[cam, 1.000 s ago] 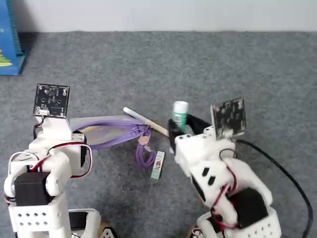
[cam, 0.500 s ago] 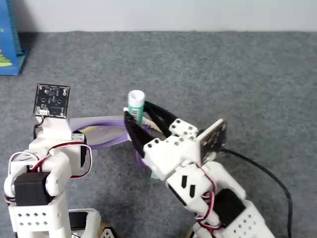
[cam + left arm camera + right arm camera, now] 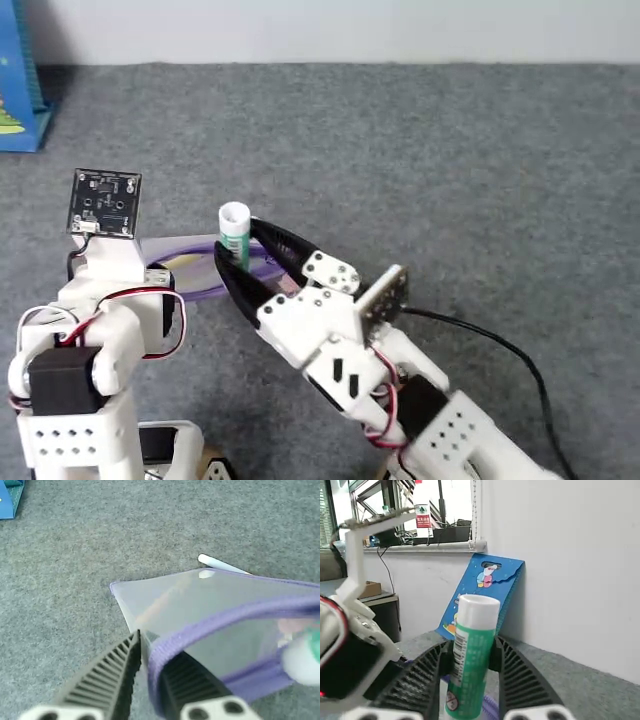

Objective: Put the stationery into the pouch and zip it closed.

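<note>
Two arms are in play, and the high view has the big news. The right gripper (image 3: 236,242), clamped on the glue stick (image 3: 233,218), has swung in the last second from the middle of the table (image 3: 450,150) toward its left side. The stick now stands upright directly above the purple pouch (image 3: 185,268). The left arm (image 3: 100,320) sits by the near left corner and hasn't budged. That puts the stick at the pouch's mouth, so I'd judge the drop comes next.

Over to the left wrist view: the left gripper (image 3: 142,641) is pinched narrow on the purple zip edge of the pouch (image 3: 200,605), holding that edge up off the table. A white pen (image 3: 220,565) pokes out from behind the pouch's far side, so it looks like it still needs loading. The glue stick's (image 3: 300,660) white cap hovers close beside the zip band.

Right wrist view now: the right gripper (image 3: 472,680) squeezes the glue stick's (image 3: 472,645) green body, cap up and firmly held. A blue box (image 3: 485,595) leans on the wall at the table's far edge. The zip is still open, so there's plenty left to do.
</note>
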Controlling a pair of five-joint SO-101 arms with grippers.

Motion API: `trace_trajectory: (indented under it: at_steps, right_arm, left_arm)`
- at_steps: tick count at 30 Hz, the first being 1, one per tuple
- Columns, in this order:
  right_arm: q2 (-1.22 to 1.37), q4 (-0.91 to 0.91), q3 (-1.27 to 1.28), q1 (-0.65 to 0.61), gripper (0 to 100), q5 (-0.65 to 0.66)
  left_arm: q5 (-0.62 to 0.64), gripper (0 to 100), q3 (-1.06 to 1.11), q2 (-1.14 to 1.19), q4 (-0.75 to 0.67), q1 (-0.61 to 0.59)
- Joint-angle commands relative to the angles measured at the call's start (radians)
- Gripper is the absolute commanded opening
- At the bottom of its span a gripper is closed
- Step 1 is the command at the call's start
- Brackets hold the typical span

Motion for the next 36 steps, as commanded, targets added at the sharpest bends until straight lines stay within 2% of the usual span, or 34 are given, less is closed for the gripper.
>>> trace_trajectory:
  at_steps: [1,6,11,14,18,23,28,32,36]
  right_arm:
    - [0.113,-0.153,-0.006,-0.005,0.8,0.014]
    - [0.259,-0.315,-0.006,-0.002,0.8,0.015]
    - [0.302,-0.4,0.011,-0.004,0.9,0.095]
    - [0.286,-0.395,0.034,0.001,5.0,0.106]
    - [0.255,-0.297,0.041,0.001,18.4,0.103]
    - [0.186,-0.206,0.04,-0.001,17.3,0.103]
    - [0.074,0.116,-0.043,0.019,16.8,0.089]
    - [-0.03,0.46,-0.187,0.116,16.7,-0.052]
    - [-0.073,0.828,-0.318,0.202,16.6,-0.098]
  left_arm:
    - [0.006,1,-0.021,0.011,-0.002,0.002]
    - [0.006,1,-0.018,0.011,-0.002,0.0]
    - [0.006,1,-0.016,0.011,-0.002,0.0]
    - [0.006,1,-0.016,0.011,-0.002,0.0]
    - [0.006,1,-0.016,0.011,-0.002,0.0]
    - [0.006,1,-0.016,0.011,-0.002,0.0]
    - [0.006,1,-0.016,0.011,0.0,0.0]
    - [0.006,1,-0.016,0.011,0.0,0.0]
    - [0.006,1,-0.016,0.011,0.0,0.0]
